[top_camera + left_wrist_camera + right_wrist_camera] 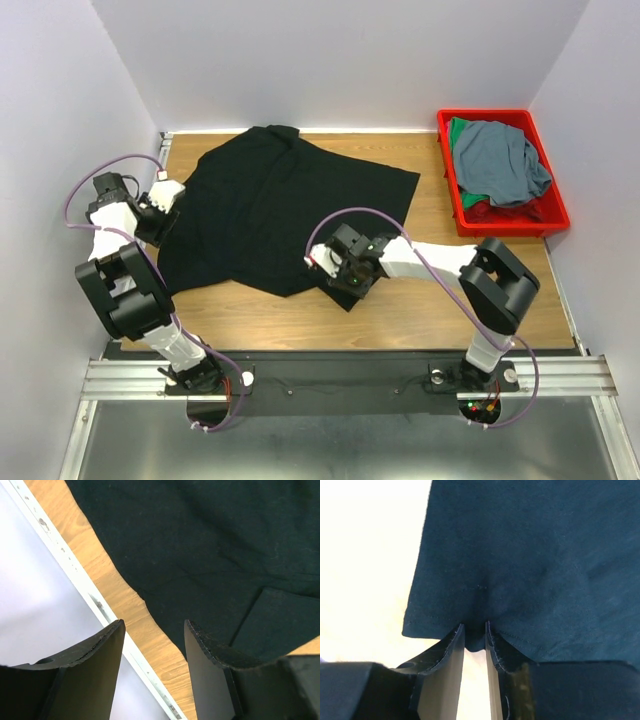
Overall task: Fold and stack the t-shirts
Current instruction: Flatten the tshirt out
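my right pincer is pinching the black t-shirt's near hem; my left pincer is hanging open at its left edge. it's lying unfolded on the bench. right of it, the grey-blue t-shirt and green t-shirt are waiting in the red bin; nothing is stacked yet.

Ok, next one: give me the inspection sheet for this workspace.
Surface: wooden table, bare around the shirt.
Job's things: black t-shirt spread on the table; grey-blue t-shirt over green t-shirt, both heaped in the red bin at the far right.
Clutter: nothing seen.
Grippers: left gripper open at the black shirt's left edge, holding nothing; right gripper closed on its near hem.
Cables: purple cable looped on each arm; the right one arcs above the black shirt.
Surroundings: white walls on three sides; metal rail carrying the arm bases.
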`<state>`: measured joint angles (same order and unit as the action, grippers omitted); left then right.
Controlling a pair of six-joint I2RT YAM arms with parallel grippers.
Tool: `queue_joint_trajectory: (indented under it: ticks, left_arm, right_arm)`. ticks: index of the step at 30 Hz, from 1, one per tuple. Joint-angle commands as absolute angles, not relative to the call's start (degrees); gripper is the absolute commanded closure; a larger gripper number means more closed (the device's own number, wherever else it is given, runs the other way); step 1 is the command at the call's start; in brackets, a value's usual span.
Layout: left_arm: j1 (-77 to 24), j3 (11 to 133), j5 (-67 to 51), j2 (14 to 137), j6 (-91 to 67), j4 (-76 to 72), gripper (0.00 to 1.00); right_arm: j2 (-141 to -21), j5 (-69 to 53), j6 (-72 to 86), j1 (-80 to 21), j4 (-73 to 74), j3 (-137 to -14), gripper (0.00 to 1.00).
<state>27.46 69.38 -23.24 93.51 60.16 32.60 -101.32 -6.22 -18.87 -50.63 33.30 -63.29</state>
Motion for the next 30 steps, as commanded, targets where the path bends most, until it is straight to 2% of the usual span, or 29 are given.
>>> queue_joint_trajectory:
  ticks: [1,5,10,15,18,20,22,23,27,30]
  left_arm:
    - [27.7,68.2,-21.4,94.0,59.2,31.6,0.38]
    - [27.3,67.2,-19.3,96.0,58.9,30.5,0.4]
    - [26.9,67.1,-17.0,99.8,57.9,29.6,0.46]
    - [26.9,67.1,-18.2,97.7,59.6,31.5,0.48]
    - [26.6,68.4,-21.3,94.1,60.3,34.1,0.47]
    - [25.8,69.1,-22.1,93.4,59.9,35.2,0.47]
    - [23.4,68.6,-20.9,92.7,59.2,35.1,0.46]
    - [22.6,68.3,-20.6,92.6,58.6,34.4,0.46]
    - [19.0,67.0,-18.3,94.9,55.7,30.5,0.46]
    - [18.5,65.7,-16.7,97.6,55.9,30.1,0.51]
  right_arm:
    - [-98.9,-2.8,-25.5,-52.3,42.2,-54.2,0.71]
    - [-93.3,-1.0,-30.6,-52.2,47.0,-50.9,0.7]
    - [-92.1,-1.7,-33.9,-52.2,50.3,-48.5,0.7]
    - [-87.6,-1.8,-37.2,-52.1,55.1,-46.6,0.67]
    - [-83.9,-2.4,-38.4,-49.9,57.7,-52.7,0.63]
    - [-83.8,-5.3,-39.0,-44.4,58.6,-56.8,0.58]
    - [-83.6,-8.8,-39.8,-39.4,58.3,-61.7,0.43]
    - [-84.1,-9.1,-39.5,-38.3,57.4,-63.0,0.4]
    - [-90.9,-7.9,-35.5,-35.4,52.8,-67.0,0.4]
    - [-96.6,-6.3,-31.0,-34.8,49.6,-68.5,0.44]
